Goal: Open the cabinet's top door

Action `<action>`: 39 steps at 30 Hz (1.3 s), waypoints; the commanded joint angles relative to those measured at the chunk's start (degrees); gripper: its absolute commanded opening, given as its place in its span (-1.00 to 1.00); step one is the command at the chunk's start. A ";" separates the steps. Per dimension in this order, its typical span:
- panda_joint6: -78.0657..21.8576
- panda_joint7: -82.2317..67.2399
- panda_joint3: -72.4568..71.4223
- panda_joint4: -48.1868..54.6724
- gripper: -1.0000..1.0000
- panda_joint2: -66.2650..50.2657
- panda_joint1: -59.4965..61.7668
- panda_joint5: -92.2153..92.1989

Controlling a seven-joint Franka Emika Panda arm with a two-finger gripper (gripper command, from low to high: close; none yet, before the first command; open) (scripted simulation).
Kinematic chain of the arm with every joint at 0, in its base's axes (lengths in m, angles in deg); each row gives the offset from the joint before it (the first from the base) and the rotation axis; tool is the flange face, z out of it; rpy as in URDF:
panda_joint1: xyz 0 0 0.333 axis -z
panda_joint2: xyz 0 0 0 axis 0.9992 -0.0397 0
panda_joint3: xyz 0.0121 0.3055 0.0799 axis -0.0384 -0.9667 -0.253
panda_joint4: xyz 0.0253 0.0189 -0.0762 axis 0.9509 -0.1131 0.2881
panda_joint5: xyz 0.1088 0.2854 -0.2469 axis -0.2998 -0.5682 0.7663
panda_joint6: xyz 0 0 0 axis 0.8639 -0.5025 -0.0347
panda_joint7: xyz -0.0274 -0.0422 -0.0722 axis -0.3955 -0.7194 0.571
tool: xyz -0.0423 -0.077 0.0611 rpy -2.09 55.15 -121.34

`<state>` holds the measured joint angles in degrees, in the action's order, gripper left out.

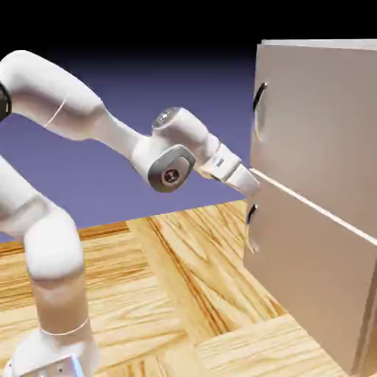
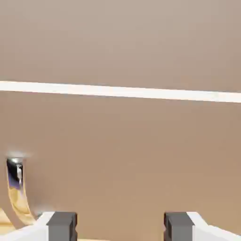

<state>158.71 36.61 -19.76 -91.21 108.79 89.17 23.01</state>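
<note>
The beige-grey cabinet (image 1: 324, 243) fills the exterior view's right side. Its top door (image 1: 316, 118) carries a small dark curved handle (image 1: 259, 103) near its left edge. My gripper (image 1: 252, 184) is at the light seam (image 1: 309, 206) between the two panels, well below that handle and close to the cabinet's front. In the hand view the gripper (image 2: 120, 228) stands open, its grey fingertips (image 2: 61, 227) wide apart with only flat beige panel between them. The seam (image 2: 120, 92) crosses that view above the middle. A shiny curved handle (image 2: 16, 193) shows at the lower left; which door it belongs to is unclear.
The lower panel (image 1: 309, 280) has its own dark handle (image 1: 252, 215) just under my gripper. The cabinet stands on a wooden table (image 1: 184, 294). The white arm (image 1: 88, 118) reaches in from the exterior view's left.
</note>
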 commanded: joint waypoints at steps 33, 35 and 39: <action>-0.96 -59.66 -29.76 16.16 0.00 9.63 26.06 -82.25; -1.02 -63.28 -31.57 17.14 0.00 10.22 27.64 -87.23; -1.14 -70.51 -35.17 19.10 0.00 11.38 30.80 -97.20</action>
<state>157.57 -33.90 -54.93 -72.11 120.18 119.97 -74.19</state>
